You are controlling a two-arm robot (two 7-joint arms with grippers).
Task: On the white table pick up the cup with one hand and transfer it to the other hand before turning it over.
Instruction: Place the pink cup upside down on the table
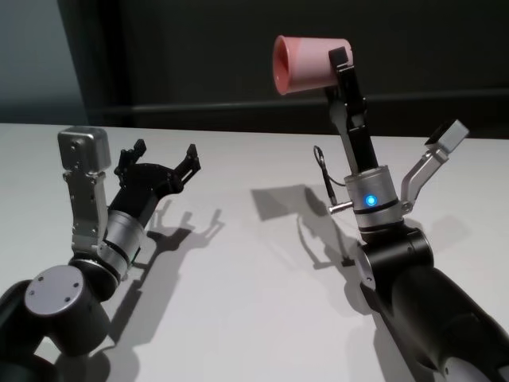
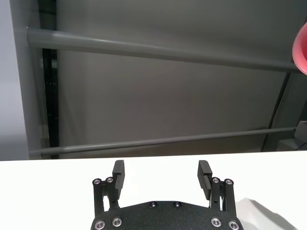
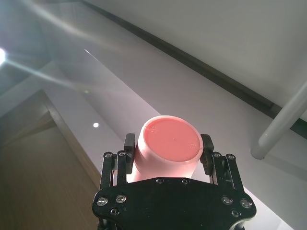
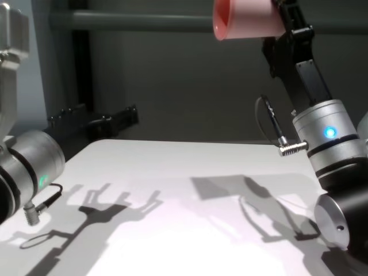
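Observation:
The pink cup (image 1: 306, 64) is held high above the white table (image 1: 262, 263) by my right gripper (image 1: 340, 65), the blue-lit one, shut on the cup's base end. The cup lies on its side with its open mouth facing left. In the right wrist view the cup's closed bottom (image 3: 171, 141) faces the camera between the two fingers (image 3: 207, 148). It also shows in the chest view (image 4: 247, 18) and at the edge of the left wrist view (image 2: 302, 45). My left gripper (image 1: 165, 161), green-lit, is open and empty low over the table at the left (image 2: 162, 173).
A dark wall with grey horizontal rails (image 2: 158, 50) stands behind the table. My left arm's silver wrist (image 4: 34, 164) sits low at the table's left. A thin cable (image 1: 322, 171) loops off the right wrist.

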